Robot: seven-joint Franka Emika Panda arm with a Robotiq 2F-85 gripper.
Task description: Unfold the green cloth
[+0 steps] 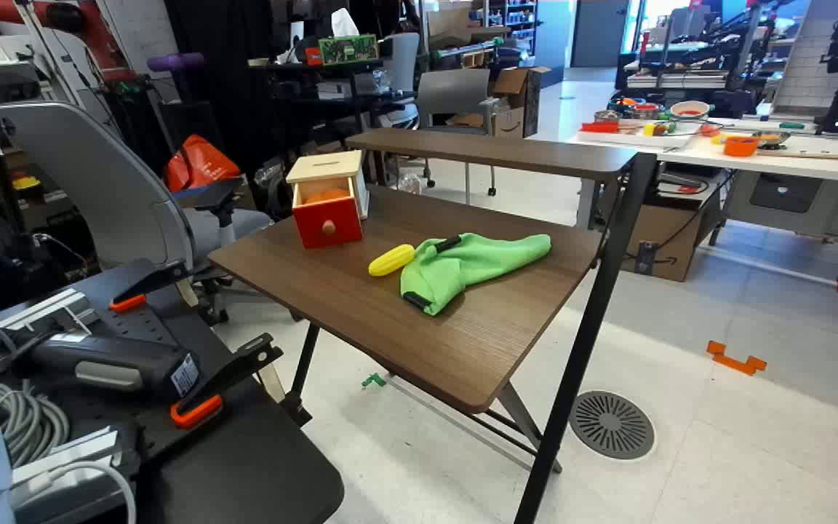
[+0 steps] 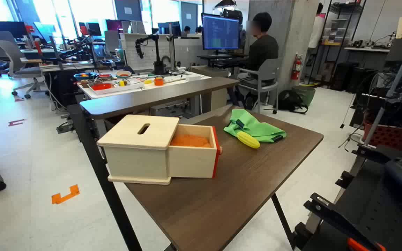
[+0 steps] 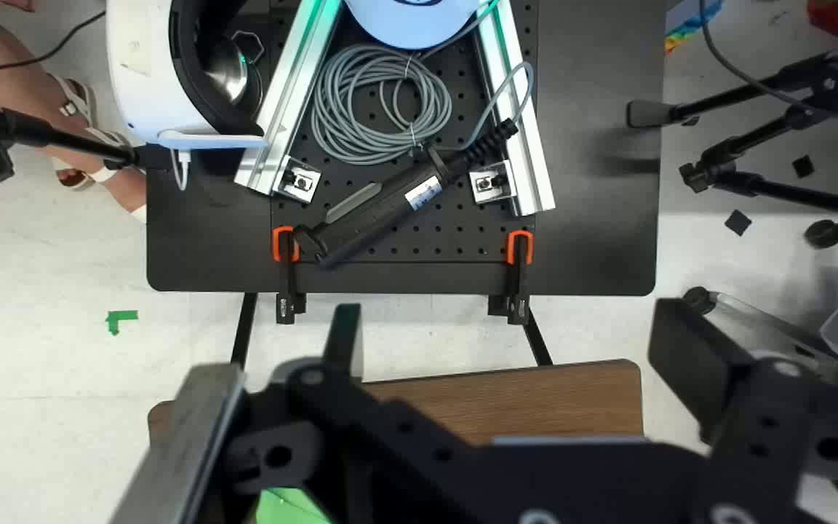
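Observation:
The green cloth lies crumpled on the brown wooden table, with dark tabs on it, and shows in both exterior views [image 1: 484, 260] [image 2: 257, 128]. One end stretches out in a bunched strip; the other end is folded over. In the wrist view only a small corner of the cloth [image 3: 284, 507] shows at the bottom, mostly hidden behind the gripper. My gripper [image 3: 513, 338] is open, its fingers wide apart with nothing between them. It is above the table's edge and away from the cloth. Neither exterior view shows the gripper.
A yellow corn-like toy [image 1: 391, 260] [image 2: 248, 140] lies against the cloth. A wooden box [image 1: 328, 198] [image 2: 138, 150] with its red-fronted drawer pulled out stands on the table [image 1: 361, 320]. A raised shelf [image 1: 492, 151] runs along one side. A black bench [image 3: 586, 240] with clamps is beside the table.

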